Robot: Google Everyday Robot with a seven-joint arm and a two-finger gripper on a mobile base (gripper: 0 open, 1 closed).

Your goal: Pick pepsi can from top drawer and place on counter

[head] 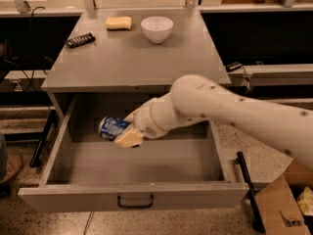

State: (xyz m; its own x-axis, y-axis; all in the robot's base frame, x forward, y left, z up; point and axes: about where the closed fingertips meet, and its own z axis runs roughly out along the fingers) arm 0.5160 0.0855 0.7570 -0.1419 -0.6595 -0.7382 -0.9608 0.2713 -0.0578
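Observation:
The top drawer (pixel 132 197) is pulled wide open below the grey counter (pixel 132 58). The pepsi can (pixel 110 127), dark blue with white markings, lies on its side in the grip of my gripper (pixel 126 131). The gripper's pale fingers (pixel 129 139) are closed around the can's right part. The can is lifted above the drawer floor, at the left of the drawer and just below the counter's front edge. My white arm reaches in from the right.
On the counter stand a white bowl (pixel 157 28), a yellow sponge (pixel 119 22) and a black remote-like object (pixel 80 39) at the back. A cardboard box (pixel 283 209) sits on the floor at the lower right. A black stand leg (pixel 247 185) is right of the drawer.

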